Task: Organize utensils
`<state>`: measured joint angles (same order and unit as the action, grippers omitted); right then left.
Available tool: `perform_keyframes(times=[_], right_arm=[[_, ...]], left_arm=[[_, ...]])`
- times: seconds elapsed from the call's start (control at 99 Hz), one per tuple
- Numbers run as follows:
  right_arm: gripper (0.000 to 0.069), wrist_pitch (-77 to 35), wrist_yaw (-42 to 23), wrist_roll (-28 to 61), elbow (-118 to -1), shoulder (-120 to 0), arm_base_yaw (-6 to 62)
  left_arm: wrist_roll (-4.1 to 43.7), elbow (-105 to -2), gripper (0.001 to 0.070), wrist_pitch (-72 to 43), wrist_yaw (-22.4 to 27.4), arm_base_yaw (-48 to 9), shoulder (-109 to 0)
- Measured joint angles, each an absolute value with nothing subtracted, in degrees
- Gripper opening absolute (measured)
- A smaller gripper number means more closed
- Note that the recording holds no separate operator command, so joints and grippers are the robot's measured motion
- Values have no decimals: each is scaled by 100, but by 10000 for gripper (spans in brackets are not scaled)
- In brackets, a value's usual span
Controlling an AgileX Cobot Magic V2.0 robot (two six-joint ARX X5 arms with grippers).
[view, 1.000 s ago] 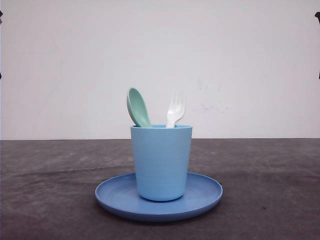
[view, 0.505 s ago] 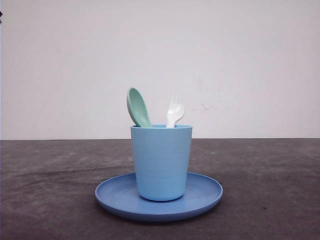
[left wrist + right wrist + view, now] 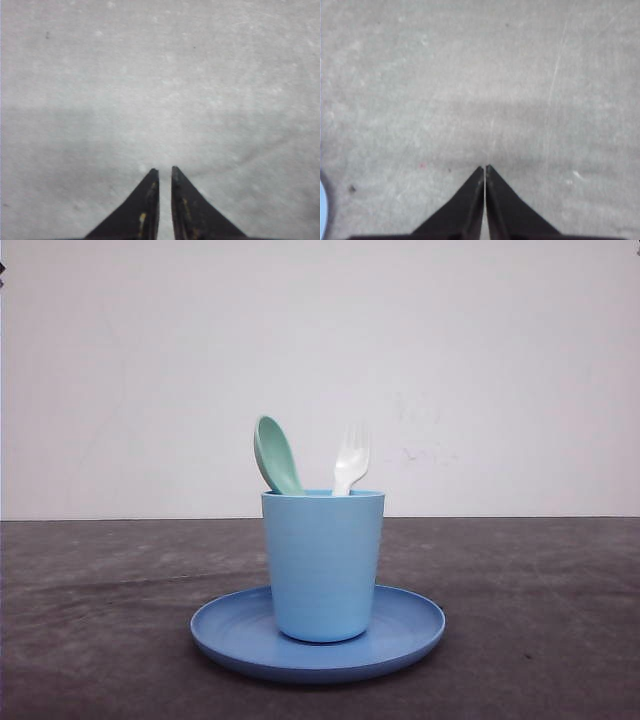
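A mint-green spoon [image 3: 276,455] and a white fork [image 3: 350,462] stand upright in a light blue cup [image 3: 322,565], bowl and tines up. The cup sits in the middle of a blue round plate [image 3: 410,625] on the dark table. In the left wrist view my left gripper [image 3: 164,171] hovers over bare grey table, its jaws almost together with only a thin slit and nothing between them. In the right wrist view my right gripper [image 3: 485,168] is shut over bare table, holding nothing.
The dark grey table top [image 3: 540,580] stretches wide on both sides of the plate, with a plain white wall [image 3: 500,360] behind. A thin light blue sliver [image 3: 322,210] shows at the edge of the right wrist view.
A dark arm part at the upper right edge of the front view has slipped out of sight. The cup, plate, spoon and fork have not moved.
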<state>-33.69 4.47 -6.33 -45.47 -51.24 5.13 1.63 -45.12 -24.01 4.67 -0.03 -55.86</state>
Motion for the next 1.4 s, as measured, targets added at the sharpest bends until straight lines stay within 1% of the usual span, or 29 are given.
perform_keyframes(times=[0.101, 0.232, 0.313, 0.414, 0.495, 0.616, 0.717, 0.798, 1.403], right_arm=[[4, -3221, 447, -633, -4547, -5124, 513], [4, -3070, 447, -633, -4547, -5124, 513], [4, -2945, 447, -633, -4547, -5124, 513], [4, -2853, 447, -633, -4547, -5124, 513], [4, -2827, 447, -633, -4547, -5124, 513], [4, -2709, 447, -633, -4547, -5124, 513], [4, -2596, 447, -633, -4547, -5124, 513], [4, -2561, 447, -633, -4547, -5124, 513], [4, -2274, 447, -633, -4547, -5124, 513]], left_arm=[[64, -3920, 18, -1859, 183, -1, -4943], [121, -2720, 18, -803, 163, -3, -3763], [224, -1927, 18, -462, 137, -1, -2954], [263, -1170, 18, -471, 134, -1, -2036], [263, -757, 18, -491, 82, -1, -1428], [263, -381, 18, -578, -126, -1, -725], [263, -185, 18, -845, -145, -1, -250], [263, -185, 17, -943, -167, -1, -8], [270, -185, 17, -1057, -183, -1, -32]])
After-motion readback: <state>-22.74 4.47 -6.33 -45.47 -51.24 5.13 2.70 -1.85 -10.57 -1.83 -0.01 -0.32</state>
